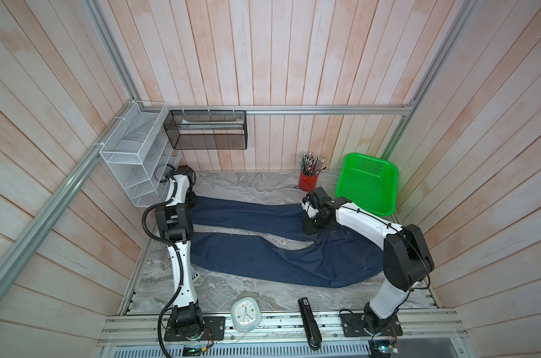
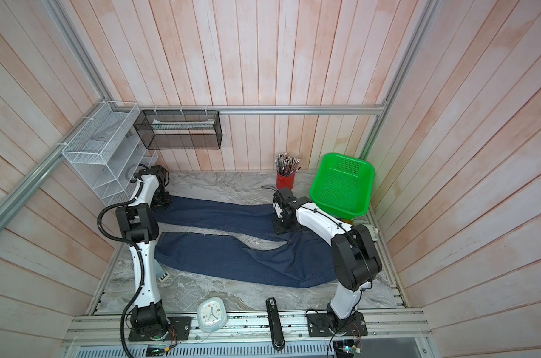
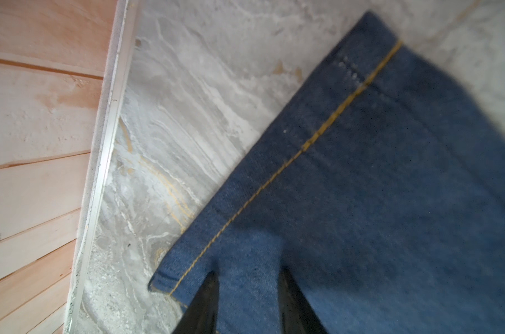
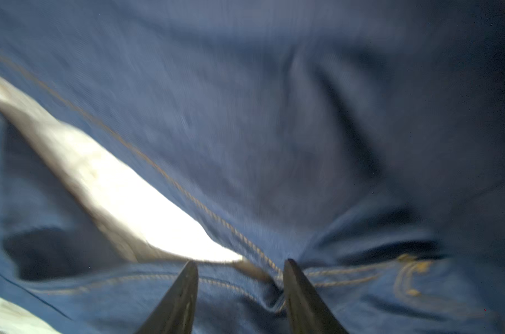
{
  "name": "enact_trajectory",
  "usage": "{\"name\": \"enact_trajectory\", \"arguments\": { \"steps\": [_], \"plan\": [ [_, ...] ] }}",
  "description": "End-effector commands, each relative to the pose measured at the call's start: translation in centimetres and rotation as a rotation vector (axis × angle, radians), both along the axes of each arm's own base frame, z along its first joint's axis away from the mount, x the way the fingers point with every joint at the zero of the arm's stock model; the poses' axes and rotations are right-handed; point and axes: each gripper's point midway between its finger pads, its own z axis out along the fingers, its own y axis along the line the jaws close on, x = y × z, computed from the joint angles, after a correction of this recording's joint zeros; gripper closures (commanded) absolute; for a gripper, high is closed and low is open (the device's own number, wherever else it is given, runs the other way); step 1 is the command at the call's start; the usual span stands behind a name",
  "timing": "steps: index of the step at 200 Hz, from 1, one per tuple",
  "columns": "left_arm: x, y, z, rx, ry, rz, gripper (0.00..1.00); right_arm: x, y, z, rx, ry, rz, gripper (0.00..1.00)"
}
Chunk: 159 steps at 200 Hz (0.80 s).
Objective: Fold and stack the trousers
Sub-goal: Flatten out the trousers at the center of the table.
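Both top views: trousers point(image 1: 278, 257) point(image 2: 247, 260) lie flat across the table point(image 1: 247, 186), legs pointing left, waist at the right

Left wrist: left gripper point(image 3: 248, 273) sits on the far leg's hem at the left end, jaws partly apart with denim between them; we can't tell if it's pinched

Right wrist, blurred: right gripper point(image 4: 239, 264) at the crotch seam, jaws apart, gripping nothing we can see

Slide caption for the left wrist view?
Left end effector part open over the tan-stitched hem of the trousers on the marble tabletop.
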Motion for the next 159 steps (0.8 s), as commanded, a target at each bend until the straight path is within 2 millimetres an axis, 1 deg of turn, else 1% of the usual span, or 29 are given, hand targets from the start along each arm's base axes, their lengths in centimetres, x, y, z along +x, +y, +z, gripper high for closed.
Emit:
{"name": "enact_trajectory", "arguments": {
  "steps": [1, 12, 22, 44, 55, 71, 97, 114, 120, 129, 141, 152, 159],
  "plan": [
    [-0.5, 0.4, 0.1, -0.036, -0.004, 0.032, 0.62, 1.6, -0.4, -2.1, -0.038, 0.029, -0.034, 0.49],
    [-0.5, 0.4, 0.1, -0.038, -0.005, 0.032, 0.62, 2.1, -0.2, -3.4, -0.052, 0.044, -0.034, 0.51],
    [-0.5, 0.4, 0.2, -0.036, -0.005, 0.032, 0.62, 2.3, 0.0, -4.6, -0.052, 0.067, -0.032, 0.52],
    [-0.6, 0.5, 0.5, -0.031, -0.008, 0.034, 0.61, 1.3, -0.3, -7.2, -0.064, 0.115, -0.042, 0.54],
    [-0.6, 0.7, 0.7, -0.029, -0.011, 0.038, 0.61, 0.3, -0.9, -8.3, -0.078, 0.144, -0.048, 0.55],
    [-0.7, 0.9, 0.8, -0.026, -0.011, 0.041, 0.61, -1.4, -1.6, -9.3, -0.091, 0.18, -0.057, 0.55],
    [-1.0, 1.3, 0.8, -0.014, -0.004, 0.047, 0.61, -4.6, -3.4, -10.0, -0.121, 0.243, -0.078, 0.55],
    [-1.1, 1.5, 0.7, -0.009, 0.002, 0.049, 0.61, -6.4, -4.4, -9.7, -0.141, 0.262, -0.09, 0.55],
    [-1.2, 1.5, 0.7, -0.007, 0.005, 0.049, 0.61, -6.7, -4.7, -9.4, -0.143, 0.261, -0.094, 0.55],
    [-1.2, 1.4, 0.6, -0.014, 0.006, 0.048, 0.61, -6.7, -4.7, -8.6, -0.133, 0.246, -0.099, 0.54],
    [-1.1, 1.2, 0.6, -0.023, 0.001, 0.046, 0.61, -5.6, -4.2, -6.7, -0.102, 0.19, -0.112, 0.53],
    [-1.1, 1.0, 0.6, -0.024, 0.002, 0.044, 0.6, -3.7, -3.7, -4.0, -0.067, 0.108, -0.142, 0.5],
    [-1.1, 0.9, 0.5, -0.03, 0.002, 0.041, 0.6, -2.4, -3.4, -1.9, -0.036, 0.049, -0.17, 0.48]
  ]
}}
